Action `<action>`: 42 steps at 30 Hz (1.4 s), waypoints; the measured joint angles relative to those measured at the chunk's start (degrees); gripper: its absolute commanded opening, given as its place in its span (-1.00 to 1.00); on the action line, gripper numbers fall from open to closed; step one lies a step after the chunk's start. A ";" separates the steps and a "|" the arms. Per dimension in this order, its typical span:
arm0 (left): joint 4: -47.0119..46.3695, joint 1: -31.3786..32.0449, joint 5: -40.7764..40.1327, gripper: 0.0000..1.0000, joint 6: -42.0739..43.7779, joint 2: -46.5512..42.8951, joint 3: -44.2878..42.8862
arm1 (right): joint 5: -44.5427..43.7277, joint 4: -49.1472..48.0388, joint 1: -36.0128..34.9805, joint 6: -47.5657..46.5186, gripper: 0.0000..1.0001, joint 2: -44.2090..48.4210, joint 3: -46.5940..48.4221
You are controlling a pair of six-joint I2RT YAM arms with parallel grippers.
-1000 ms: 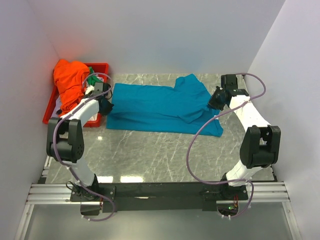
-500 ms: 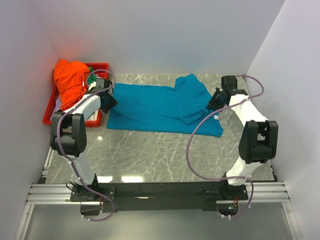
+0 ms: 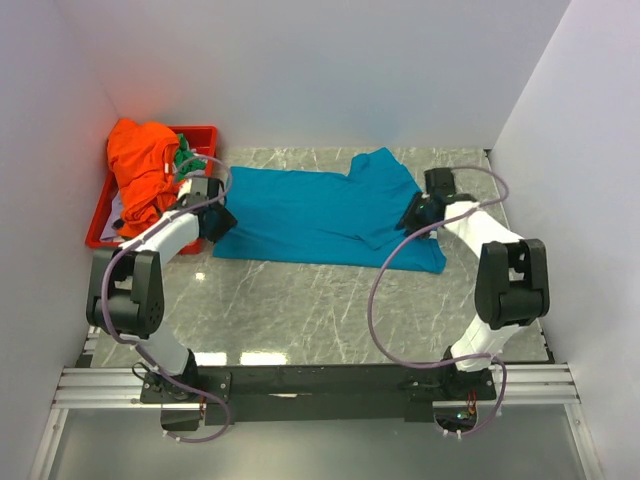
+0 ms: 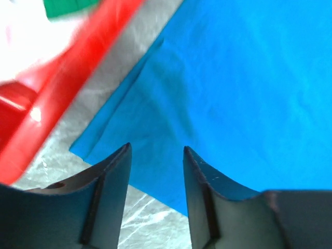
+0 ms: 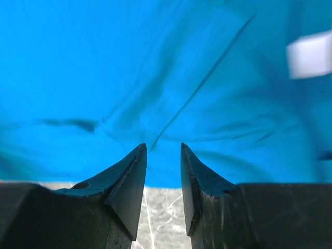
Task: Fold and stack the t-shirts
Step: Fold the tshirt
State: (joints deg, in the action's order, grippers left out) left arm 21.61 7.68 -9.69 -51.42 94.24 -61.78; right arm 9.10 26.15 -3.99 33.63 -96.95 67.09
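A teal-blue t-shirt (image 3: 310, 212) lies spread flat across the marble table, one sleeve folded over near its right end. My left gripper (image 3: 218, 222) hovers at the shirt's left edge, open, with cloth, marble and the red tray showing beyond its fingers (image 4: 155, 150). My right gripper (image 3: 410, 215) is low over the shirt's right part and open; creased teal cloth (image 5: 129, 78) fills its view past the empty gap (image 5: 162, 146). An orange t-shirt (image 3: 140, 165) is heaped on the red tray, and a bit of a green one (image 3: 185, 158) peeks out beside it.
The red plastic tray (image 3: 205, 133) sits at the back left against the white wall, its rim (image 4: 78, 67) close to my left gripper. White walls close in the left, back and right. A white label (image 5: 310, 53) shows on the teal cloth.
Both grippers went from shut to open above the teal shirt. The right gripper slid left and lower over the shirt. The left gripper shifted slightly toward the shirt's lower left corner.
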 measured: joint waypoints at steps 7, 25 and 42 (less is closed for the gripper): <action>-1.79 1.97 1.09 -0.17 -0.81 -0.02 4.07 | -0.02 -4.20 -9.27 3.28 -0.19 -0.28 -6.84; -4.11 2.12 0.83 -0.23 -0.98 0.11 7.06 | -0.02 -10.75 -10.29 7.93 -0.17 -4.46 -7.61; -4.20 2.12 0.83 -0.26 -0.96 0.24 7.19 | -0.37 -10.08 -10.51 9.14 -1.00 -8.41 -3.34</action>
State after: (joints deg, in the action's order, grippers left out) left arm 17.41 9.80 -8.86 -52.38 94.48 -54.59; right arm 8.73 16.08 -14.50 42.76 -105.36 63.75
